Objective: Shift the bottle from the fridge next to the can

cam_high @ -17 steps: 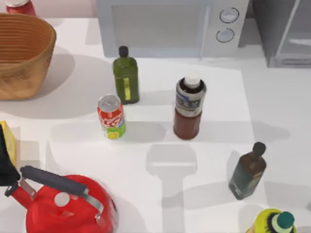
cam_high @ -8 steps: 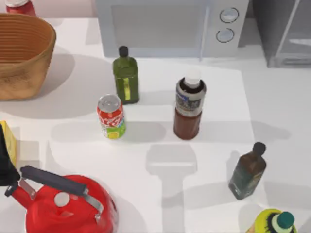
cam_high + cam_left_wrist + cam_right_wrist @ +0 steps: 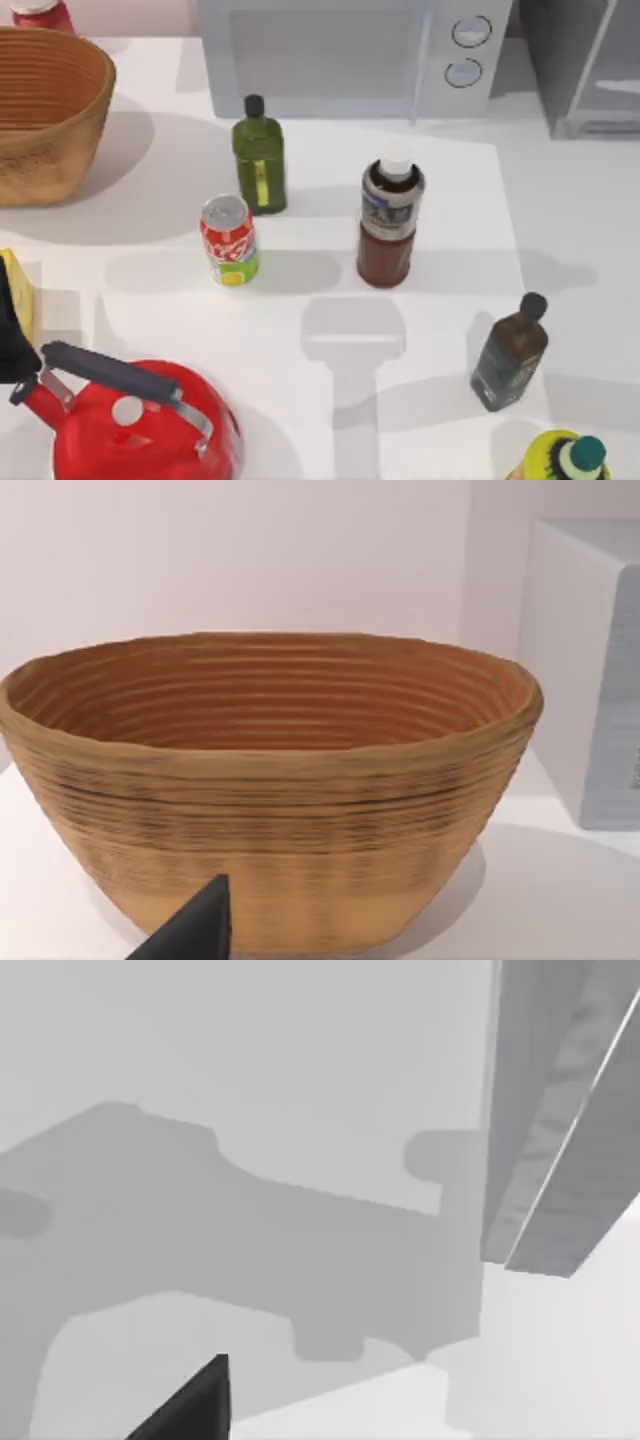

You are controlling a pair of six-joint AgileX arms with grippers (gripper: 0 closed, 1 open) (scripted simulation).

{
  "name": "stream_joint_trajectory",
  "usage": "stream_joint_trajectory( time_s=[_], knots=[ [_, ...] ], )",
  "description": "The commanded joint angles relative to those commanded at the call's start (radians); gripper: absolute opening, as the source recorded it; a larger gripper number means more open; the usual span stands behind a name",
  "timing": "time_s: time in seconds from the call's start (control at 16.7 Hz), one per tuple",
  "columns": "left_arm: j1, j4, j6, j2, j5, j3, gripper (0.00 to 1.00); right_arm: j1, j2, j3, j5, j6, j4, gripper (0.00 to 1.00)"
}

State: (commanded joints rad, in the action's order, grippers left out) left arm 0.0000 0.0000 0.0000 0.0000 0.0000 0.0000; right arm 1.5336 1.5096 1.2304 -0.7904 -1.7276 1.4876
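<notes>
Nearby, ribbed woven basket (image 3: 270, 780), rounded.

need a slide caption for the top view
Tall clear bottle stands on the white table, apart from the red soda can, microwave behind.

My left arm (image 3: 12, 330) sits at the table's left edge. One dark fingertip (image 3: 195, 930) on left wrist cam, another fingertip (image 3: 190, 1405) on right.

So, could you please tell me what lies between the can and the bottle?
Nothing: in the top view, bare table separates the can from the bottle.
</notes>
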Motion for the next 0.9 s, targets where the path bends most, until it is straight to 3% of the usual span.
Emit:
stream_joint_trajectory(
  time_s=[0.36, 0.9],
  knots=[
    [0.0, 0.0, 0.0, 0.0, 0.0, 0.0, 1.0, 0.259, 0.288, 0.095, -0.145, -0.294, -0.008, 1.0],
    [0.0, 0.0, 0.0, 0.0, 0.0, 0.0, 1.0, 0.251, 0.307, 0.099, -0.153, -0.279, -0.038, 1.0]
  ],
)
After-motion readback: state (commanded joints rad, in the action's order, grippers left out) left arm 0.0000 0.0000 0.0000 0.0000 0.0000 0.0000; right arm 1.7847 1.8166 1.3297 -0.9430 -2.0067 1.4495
